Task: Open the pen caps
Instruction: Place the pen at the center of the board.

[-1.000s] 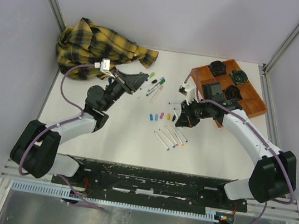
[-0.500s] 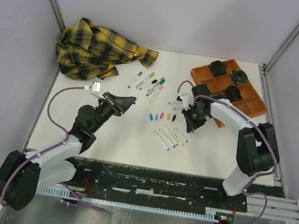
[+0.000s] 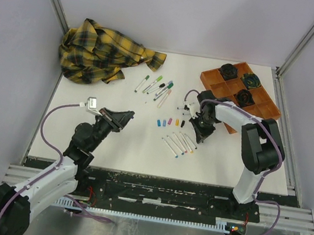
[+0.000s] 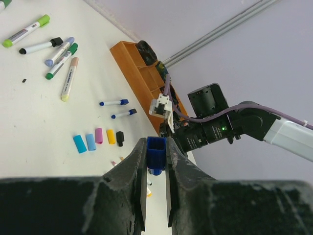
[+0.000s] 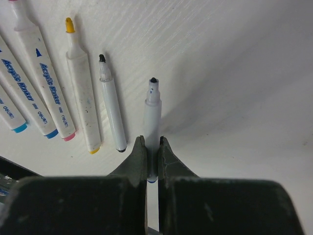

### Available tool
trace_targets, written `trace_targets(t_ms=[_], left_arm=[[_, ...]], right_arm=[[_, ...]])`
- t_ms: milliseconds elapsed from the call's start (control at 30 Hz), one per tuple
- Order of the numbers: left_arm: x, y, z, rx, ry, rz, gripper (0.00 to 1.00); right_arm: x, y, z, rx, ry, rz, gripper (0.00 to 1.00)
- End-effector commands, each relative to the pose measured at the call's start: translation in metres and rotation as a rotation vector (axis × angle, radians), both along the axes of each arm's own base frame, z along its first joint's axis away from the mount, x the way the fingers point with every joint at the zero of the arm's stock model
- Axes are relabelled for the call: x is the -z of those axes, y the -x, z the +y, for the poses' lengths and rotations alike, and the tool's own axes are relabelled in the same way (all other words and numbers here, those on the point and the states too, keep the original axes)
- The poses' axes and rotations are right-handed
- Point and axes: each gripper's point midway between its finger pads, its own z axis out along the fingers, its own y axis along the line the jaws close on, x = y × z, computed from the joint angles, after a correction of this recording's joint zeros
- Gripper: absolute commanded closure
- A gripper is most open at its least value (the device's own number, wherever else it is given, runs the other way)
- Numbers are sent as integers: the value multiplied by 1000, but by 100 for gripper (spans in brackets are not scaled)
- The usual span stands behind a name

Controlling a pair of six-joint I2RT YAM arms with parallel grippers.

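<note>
My left gripper (image 3: pixel 124 116) is shut on a dark blue pen cap (image 4: pixel 156 154), held above the table left of centre. A row of loose pen caps (image 4: pixel 99 138) in cyan, blue, pink, yellow and black lies on the white table (image 3: pixel 129 143). My right gripper (image 5: pixel 152 146) is shut on an uncapped white pen barrel (image 5: pixel 152 115) with a dark tip. It holds the barrel low, beside the row of uncapped pens (image 5: pixel 83 103), at the right end of that row (image 3: pixel 179 143). Several capped markers (image 3: pixel 157 86) lie further back.
A yellow plaid shirt (image 3: pixel 105 50) is heaped at the back left. An orange tray (image 3: pixel 265 107) with dark round objects stands at the back right. Two small blue-capped pens (image 4: pixel 117 107) lie in front of the tray.
The left arm has drawn back toward the near left, carrying the blue cap. The right gripper has come down a little toward the row of uncapped pens with the barrel.
</note>
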Motion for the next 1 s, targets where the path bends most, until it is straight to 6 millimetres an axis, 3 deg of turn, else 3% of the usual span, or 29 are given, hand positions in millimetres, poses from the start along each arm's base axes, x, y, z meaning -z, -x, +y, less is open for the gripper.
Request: trace_targets(t_ms=[0, 700, 967], left_arm=[[-3, 0, 7, -35, -49, -45, 97], [-4, 3, 7, -27, -35, -46, 97], [-5, 4, 6, -19, -32, -48, 97]], right_arm=[[-5, -8, 2, 17, 10, -9, 95], [6, -4, 1, 20, 21, 46, 73], [3, -5, 3, 23, 7, 45, 71]])
